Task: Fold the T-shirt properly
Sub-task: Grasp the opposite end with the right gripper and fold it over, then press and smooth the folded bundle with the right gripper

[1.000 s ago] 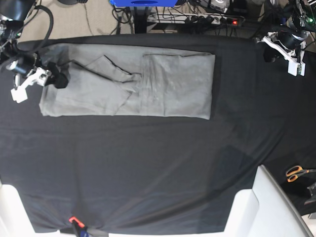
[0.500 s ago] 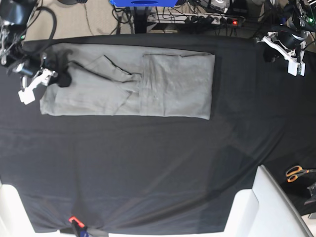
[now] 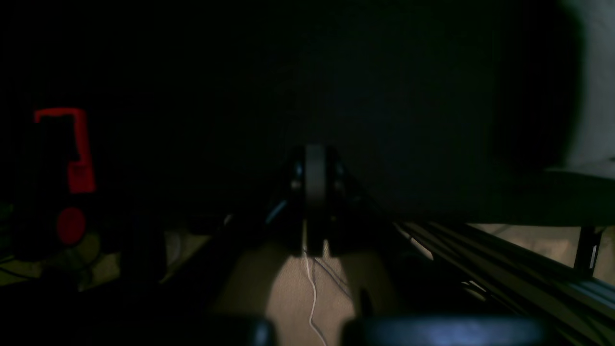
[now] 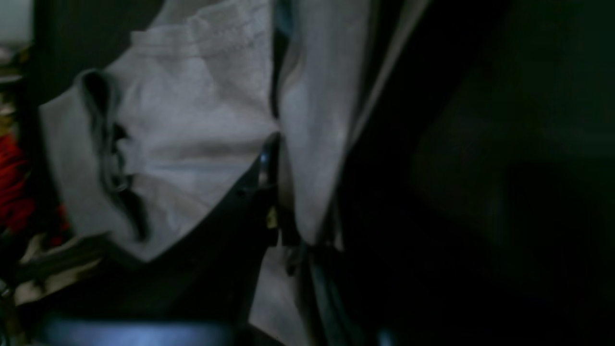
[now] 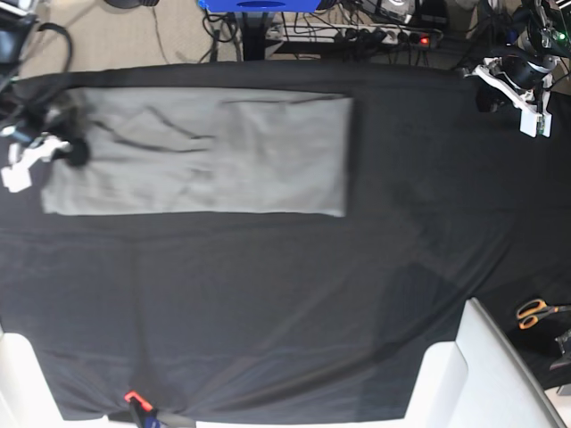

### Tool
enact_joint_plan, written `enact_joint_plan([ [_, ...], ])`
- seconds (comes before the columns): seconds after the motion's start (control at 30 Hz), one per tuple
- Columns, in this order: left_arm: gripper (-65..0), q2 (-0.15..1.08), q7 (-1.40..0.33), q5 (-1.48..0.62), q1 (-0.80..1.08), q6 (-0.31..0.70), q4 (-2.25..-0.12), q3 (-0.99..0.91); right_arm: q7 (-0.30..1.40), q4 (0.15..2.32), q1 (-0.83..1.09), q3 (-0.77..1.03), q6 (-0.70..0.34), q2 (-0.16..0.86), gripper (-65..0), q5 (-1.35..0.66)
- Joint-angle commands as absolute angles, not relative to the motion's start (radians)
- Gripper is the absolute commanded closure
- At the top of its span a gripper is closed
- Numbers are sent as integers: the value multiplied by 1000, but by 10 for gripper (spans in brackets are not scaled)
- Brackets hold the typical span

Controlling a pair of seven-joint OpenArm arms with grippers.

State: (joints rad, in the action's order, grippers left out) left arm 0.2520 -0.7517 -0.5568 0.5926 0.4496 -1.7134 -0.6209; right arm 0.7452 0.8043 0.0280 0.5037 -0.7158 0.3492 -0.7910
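Observation:
The grey T-shirt lies as a long folded rectangle on the black cloth at the back left of the table. My right gripper is at its left end and is shut on the shirt's edge. In the right wrist view the grey fabric bunches on both sides of the closed right gripper. My left gripper hangs at the table's back right corner, far from the shirt. In the dark left wrist view the left gripper is shut with nothing in it.
Orange-handled scissors lie off the right edge. White blocks stand at the front right and front left. A red clamp grips the front edge. Cables and a power strip lie behind the table.
My right gripper has moved left and pulled the T-shirt left with it. The shirt's right edge has shifted left and its creases look flatter. The left arm has not moved.

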Motion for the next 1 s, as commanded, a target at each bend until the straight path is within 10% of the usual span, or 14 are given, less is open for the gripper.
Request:
enact_joint_plan([
  [0.0,0,265,-734,-568,598,455,-1727,-628,723,819,21,513,-698,390,-6,-774],
  [0.23,0,265,-734,-568,598,455,-1727,-628,674,961,73,503,-536,427,-5,-720],
  [0.4,0,265,-733,-568,588,455,-1727,-628,677,1368,185,503,-374,260,-5,-443],
  [0.97,0,263,-733,-568,578,452,-1727,-564,677,1727,268,84,-355,-107,-3,400],
])
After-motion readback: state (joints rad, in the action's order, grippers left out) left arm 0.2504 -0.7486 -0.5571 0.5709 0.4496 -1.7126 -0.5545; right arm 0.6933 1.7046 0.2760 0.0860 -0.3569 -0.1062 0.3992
